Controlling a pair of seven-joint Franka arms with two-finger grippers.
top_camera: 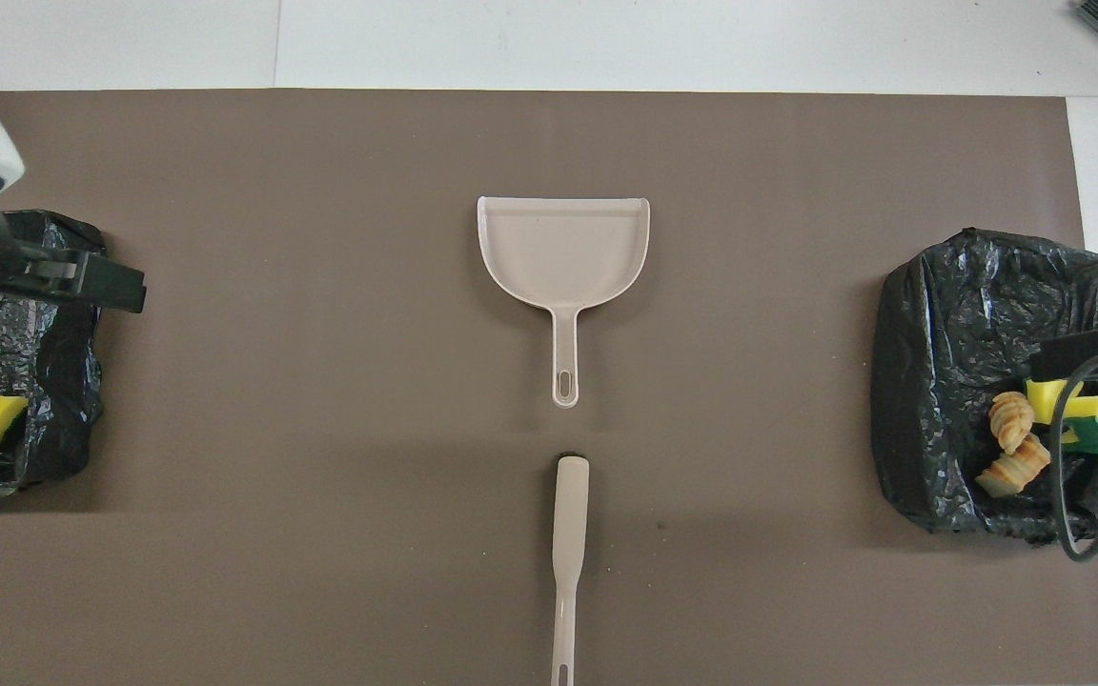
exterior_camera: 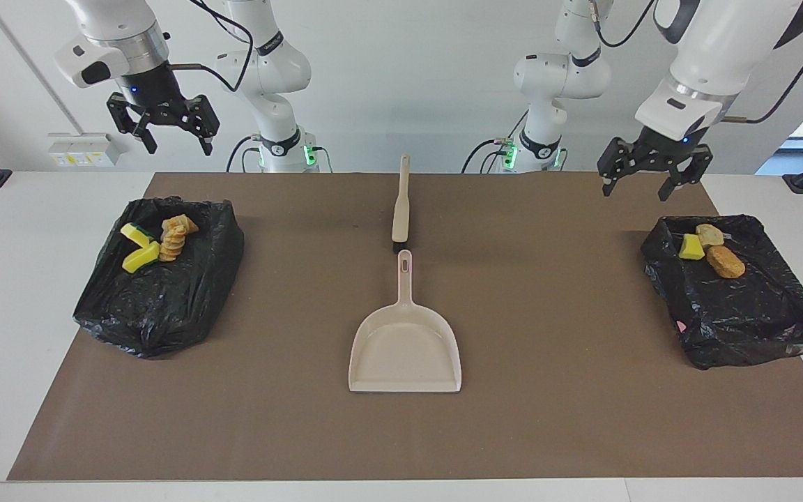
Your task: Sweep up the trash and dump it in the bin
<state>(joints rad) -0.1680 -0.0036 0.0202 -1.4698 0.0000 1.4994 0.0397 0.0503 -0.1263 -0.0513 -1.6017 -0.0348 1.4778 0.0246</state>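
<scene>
Seven scraps of trash lie in two black-lined bins, with the beige dustpan [exterior_camera: 405, 348] as the landmark at the middle of the brown mat [exterior_camera: 548, 418] on the worktop [exterior_camera: 25, 314]. Toward the right arm's end from the dustpan, one bin [exterior_camera: 157, 293] holds four scraps [exterior_camera: 157, 244] in the corner nearest the robots: two yellow sponge bits with green backing and two ridged tan bread-like lumps, all touching or just beside each other. Toward the left arm's end from the dustpan, the other bin [exterior_camera: 743, 307] holds three scraps [exterior_camera: 712, 252], a yellow sponge bit, a pale lump and a brown lump, again clustered at the side nearest the robots. The dustpan lies flat and empty, its handle pointing at the robots, and the beige brush [exterior_camera: 400, 202] lies in line with that handle, nearer to the robots, a small gap between them. Well apart from the dustpan, the left end effector [exterior_camera: 647, 183] hangs raised over the mat's edge beside the three-scrap bin, fingers spread and holding nothing. The right end effector [exterior_camera: 175, 139] hangs high above the four-scrap bin's end of the worktop, likewise spread and empty.
</scene>
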